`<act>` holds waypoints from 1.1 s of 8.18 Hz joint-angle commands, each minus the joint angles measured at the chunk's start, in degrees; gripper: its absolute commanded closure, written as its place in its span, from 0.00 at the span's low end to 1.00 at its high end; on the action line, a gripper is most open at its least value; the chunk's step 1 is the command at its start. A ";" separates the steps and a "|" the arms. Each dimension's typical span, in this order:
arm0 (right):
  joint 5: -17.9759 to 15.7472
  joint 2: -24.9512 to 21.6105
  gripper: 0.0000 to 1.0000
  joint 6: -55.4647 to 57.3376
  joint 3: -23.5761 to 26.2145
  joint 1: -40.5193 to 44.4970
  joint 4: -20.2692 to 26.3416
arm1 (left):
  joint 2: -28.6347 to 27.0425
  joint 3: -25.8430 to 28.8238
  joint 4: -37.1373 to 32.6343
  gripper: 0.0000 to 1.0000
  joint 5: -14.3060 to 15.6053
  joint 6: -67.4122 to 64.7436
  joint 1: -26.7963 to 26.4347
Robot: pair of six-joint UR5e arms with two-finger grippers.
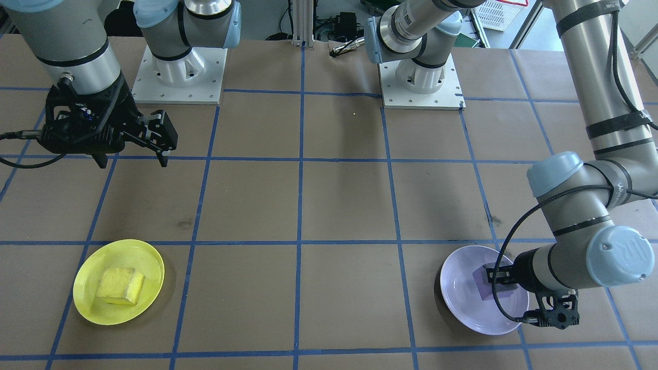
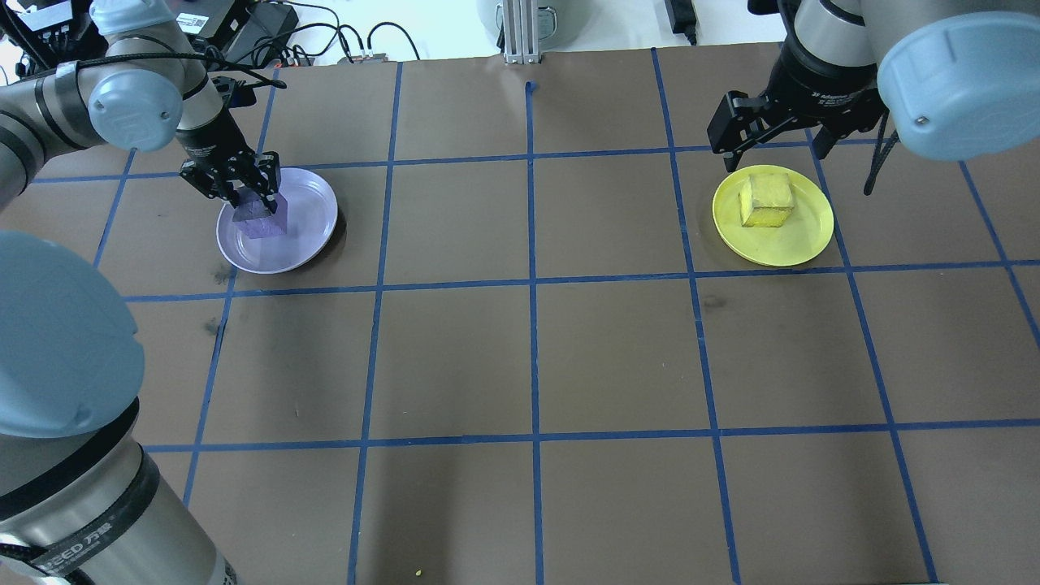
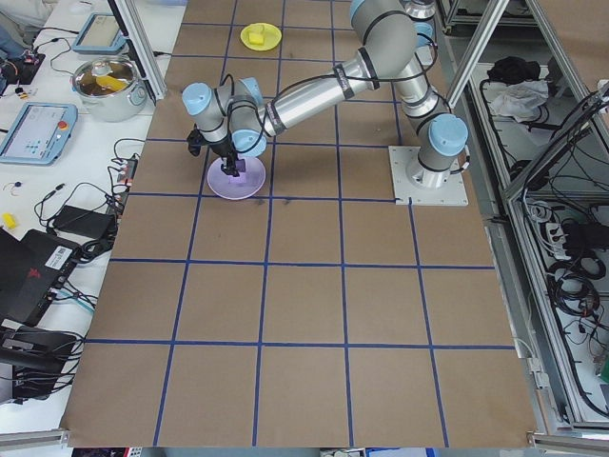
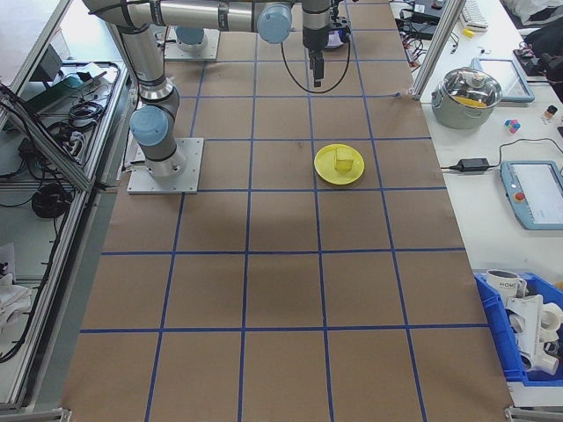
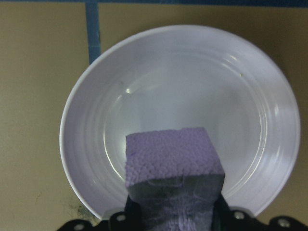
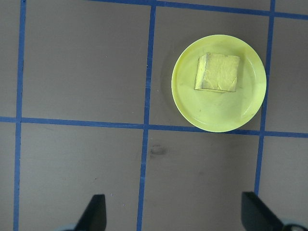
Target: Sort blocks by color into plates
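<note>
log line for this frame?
left gripper: shut on purple block, over lavender plate | right gripper: open, clear | yellow block: in yellow plate

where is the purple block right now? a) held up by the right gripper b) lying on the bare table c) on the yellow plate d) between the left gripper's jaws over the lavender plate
d: the purple block sits between the jaws of the left gripper, over the lavender plate; whether it touches the plate cannot be told.
</note>
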 commanded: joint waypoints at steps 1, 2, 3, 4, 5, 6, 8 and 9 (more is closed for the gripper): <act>0.00 -0.09 0.00 0.00 0.00 -0.09 0.10 | -0.28 -0.05 2.95 0.00 -0.42 0.11 -0.08; 0.00 0.00 0.00 -0.09 0.00 0.00 -0.08 | -0.02 0.04 2.86 0.00 -0.51 0.03 -0.25; 0.00 0.00 0.00 -0.09 0.00 0.00 0.01 | 1.03 0.13 2.69 0.00 -0.43 -0.58 -1.12; -0.09 -0.08 0.00 -0.01 0.00 0.00 0.27 | 2.60 0.13 2.17 0.00 0.01 -0.59 -2.61; 0.09 -0.09 0.00 0.00 0.00 0.00 0.27 | 5.23 0.48 0.42 0.00 0.28 -0.67 -3.24; 0.00 -0.17 0.00 0.34 0.00 0.00 -0.07 | 8.82 0.65 -4.99 0.00 -0.07 -1.02 -3.24; 0.09 -0.43 0.00 0.87 -0.09 -0.09 0.01 | 16.03 0.57 -12.30 0.00 -0.25 -1.91 -4.64; 0.00 -0.87 0.00 0.96 -0.09 -0.09 0.01 | 20.94 0.65 -18.52 0.00 0.01 -2.34 -6.74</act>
